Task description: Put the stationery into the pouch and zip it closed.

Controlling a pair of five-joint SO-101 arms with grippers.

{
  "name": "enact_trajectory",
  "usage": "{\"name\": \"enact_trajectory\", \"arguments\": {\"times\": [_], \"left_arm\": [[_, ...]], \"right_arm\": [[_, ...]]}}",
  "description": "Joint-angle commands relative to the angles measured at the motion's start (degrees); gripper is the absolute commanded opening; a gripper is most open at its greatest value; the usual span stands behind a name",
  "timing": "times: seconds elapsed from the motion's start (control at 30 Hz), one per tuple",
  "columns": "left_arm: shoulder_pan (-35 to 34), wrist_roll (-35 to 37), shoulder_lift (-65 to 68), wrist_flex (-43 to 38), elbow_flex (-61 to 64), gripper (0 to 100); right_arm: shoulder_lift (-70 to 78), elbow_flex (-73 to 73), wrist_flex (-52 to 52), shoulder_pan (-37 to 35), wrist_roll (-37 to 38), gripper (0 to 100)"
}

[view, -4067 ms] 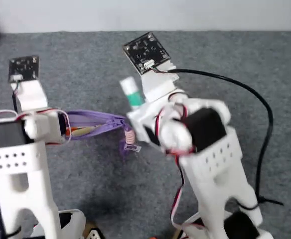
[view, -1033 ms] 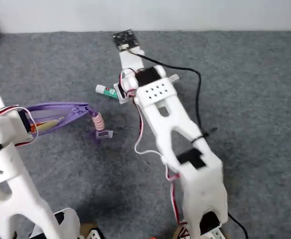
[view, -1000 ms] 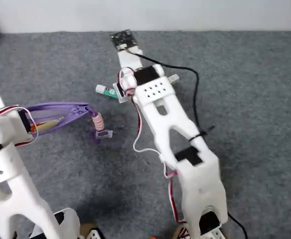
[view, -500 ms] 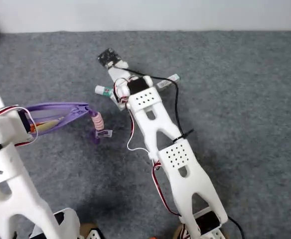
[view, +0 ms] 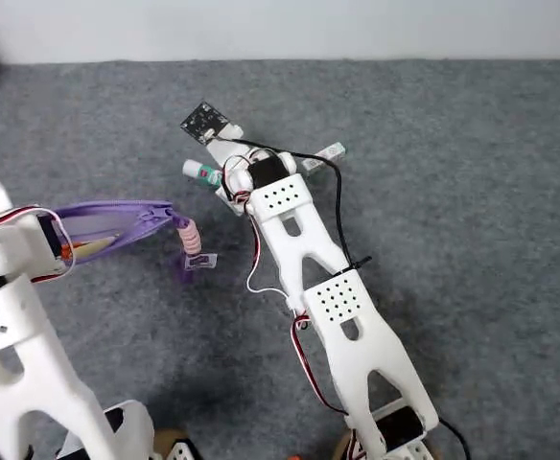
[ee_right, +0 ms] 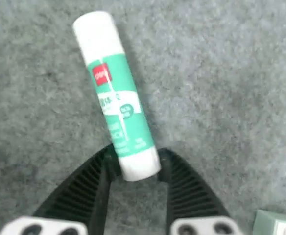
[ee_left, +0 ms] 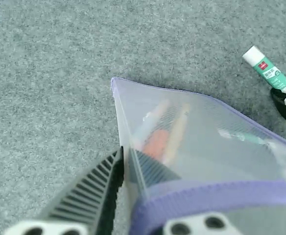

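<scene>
A purple mesh pouch (view: 117, 222) hangs open at the left, with my left gripper (view: 55, 241) shut on its end. Pens show through the pouch (ee_left: 192, 142) wall beside my left gripper (ee_left: 131, 164). A pink charm (view: 192, 236) dangles from the zip pull. A green and white glue stick (view: 199, 171) lies on the grey carpet beyond the pouch's tip. My right gripper (ee_right: 135, 157) has its fingers pressed on either side of one end of the glue stick (ee_right: 113, 93), low on the carpet. The glue stick (ee_left: 269, 71) and a black fingertip (ee_left: 283, 100) lie past the pouch.
A small green and white box (view: 323, 153) lies on the carpet just right of the right arm's wrist, and its corner (ee_right: 277, 223) shows near the right gripper. A black cable (view: 339, 220) runs along the right arm. A pale wall borders the carpet's far edge.
The right arm swung left and stretched low, bringing its gripper onto the glue stick's end. Four seconds ago the stick was up by the pouch's tip. The left arm and pouch shifted a little left.
</scene>
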Motion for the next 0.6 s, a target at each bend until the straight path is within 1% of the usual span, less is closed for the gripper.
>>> {"name": "enact_trajectory", "arguments": {"times": [0.0,0.03,0.1,0.2,0.4,0.57], "left_arm": [[-0.35,0.0,-2.11,0.88,-0.84,1],[-0.35,0.0,-2.11,0.88,-0.84,1],[-0.35,0.0,-2.11,0.88,-0.84,1],[-0.26,0.0,-2.11,0.88,-0.84,1],[-0.18,0.0,-2.11,0.88,-0.84,1],[-0.09,0.0,-2.11,0.88,-0.84,1]], "right_arm": [[-1.36,-5.01,5.49,0.22,0.7,2.2],[-1.45,-6.07,7.69,0.31,0.62,0.7],[-1.54,-8.88,12.7,0.48,0.62,1.1],[-2.95,-9.05,18.86,1.1,0.53,0.8],[-7.08,-8.97,27.38,1.71,0.44,0.8],[-10.77,-8.62,27.91,4.7,-2.64,0.8]]}}
